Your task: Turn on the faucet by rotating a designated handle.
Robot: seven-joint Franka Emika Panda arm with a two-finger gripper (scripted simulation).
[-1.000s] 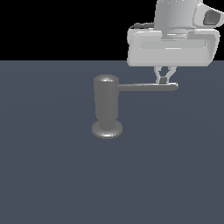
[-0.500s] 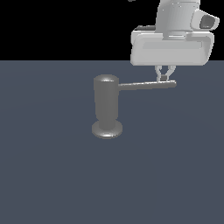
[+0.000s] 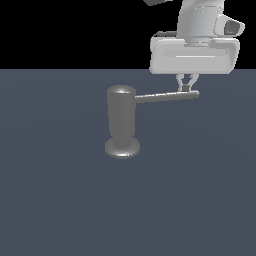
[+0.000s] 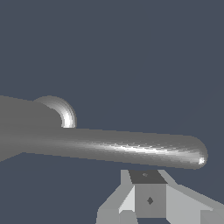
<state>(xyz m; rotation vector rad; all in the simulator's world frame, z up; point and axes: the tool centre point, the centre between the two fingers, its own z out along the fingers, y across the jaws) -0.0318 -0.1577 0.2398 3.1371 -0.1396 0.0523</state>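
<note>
The faucet (image 3: 121,120) is a glossy grey upright cylinder on a flared disc base, standing in the middle of the exterior view. Its handle (image 3: 165,96), a slim rod with a rounded end, sticks out toward the exterior view's right. My gripper (image 3: 187,88) hangs over the rod's outer end, shut, with its fingertips together and touching the rod from the near side. In the wrist view the handle (image 4: 122,148) crosses the picture with my shut gripper (image 4: 148,183) pressed against its side near the rounded tip. Nothing is held between the fingers.
The faucet stands on a flat dark blue-grey surface (image 3: 60,200) that fills the lower part of the view. The white hand body (image 3: 194,55) sits above the handle's end.
The gripper has crept a little farther away in the exterior view. The handle's outer end has swung slightly with it, so the rod now slopes up toward its tip.
</note>
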